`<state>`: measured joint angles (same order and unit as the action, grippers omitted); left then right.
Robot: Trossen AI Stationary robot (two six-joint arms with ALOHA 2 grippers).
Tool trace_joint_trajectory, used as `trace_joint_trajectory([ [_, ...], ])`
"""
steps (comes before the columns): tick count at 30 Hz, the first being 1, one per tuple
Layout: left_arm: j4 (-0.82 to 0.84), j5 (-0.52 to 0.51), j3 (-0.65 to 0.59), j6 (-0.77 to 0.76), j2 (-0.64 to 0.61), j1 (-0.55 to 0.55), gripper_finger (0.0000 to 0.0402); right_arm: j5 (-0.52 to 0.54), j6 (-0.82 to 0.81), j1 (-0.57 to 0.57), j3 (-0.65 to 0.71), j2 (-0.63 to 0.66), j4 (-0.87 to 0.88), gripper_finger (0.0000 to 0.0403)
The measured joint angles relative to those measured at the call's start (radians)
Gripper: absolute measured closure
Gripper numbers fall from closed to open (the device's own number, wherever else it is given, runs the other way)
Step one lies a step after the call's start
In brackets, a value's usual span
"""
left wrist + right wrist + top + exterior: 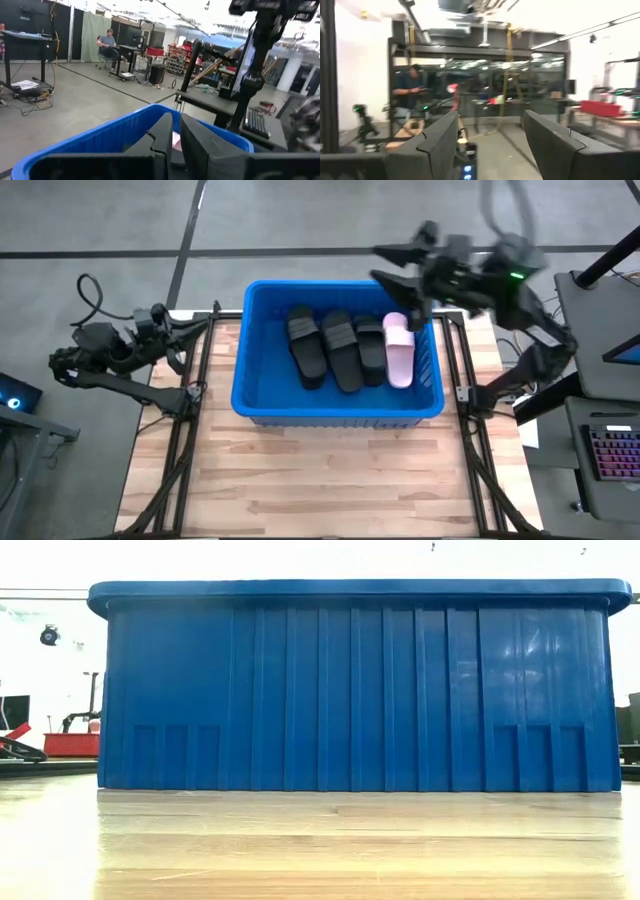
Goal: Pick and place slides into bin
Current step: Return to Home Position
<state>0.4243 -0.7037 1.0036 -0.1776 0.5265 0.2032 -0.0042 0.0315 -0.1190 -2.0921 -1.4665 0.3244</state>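
The blue bin stands on the wooden table; its near wall fills the low view. In it lie three black slides side by side and one pale pink slide at their right. My right gripper is open and empty, level above the bin's far right corner; its fingers stand wide apart. My left gripper is shut and empty at the table's far left edge, its fingers pointing toward the bin's rim.
Bare wooden table lies in front of the bin. Metal frame rails run along both table sides. A keyboard sits off the right edge. One person is seated and another stands in the room beyond.
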Motion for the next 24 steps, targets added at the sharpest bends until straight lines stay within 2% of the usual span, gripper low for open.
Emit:
trace_joint_trajectory([
  [2,0.004,0.015,-0.011,0.001,0.002,0.000,0.0381,0.098,0.033,0.055,0.025,0.047,0.015,0.0189],
  [7,-0.084,0.096,-0.095,0.059,0.006,0.000,0.0381,0.228,0.071,0.174,0.138,0.137,0.081,0.0198],
  [11,-0.268,0.108,-0.202,0.112,0.000,0.001,0.0381,0.507,0.013,0.250,0.326,0.233,0.164,0.0200],
  [13,-0.352,0.107,-0.254,0.133,-0.003,0.001,0.0381,0.579,-0.022,0.273,0.442,0.301,0.123,0.0200],
  [18,-0.518,0.107,-0.363,0.134,-0.020,0.001,0.0381,0.547,-0.027,0.283,0.737,0.469,-0.114,0.0200],
  [24,-0.577,0.106,-0.409,0.133,-0.017,0.001,0.0381,0.546,0.017,0.280,1.055,0.647,-0.442,0.0200],
])
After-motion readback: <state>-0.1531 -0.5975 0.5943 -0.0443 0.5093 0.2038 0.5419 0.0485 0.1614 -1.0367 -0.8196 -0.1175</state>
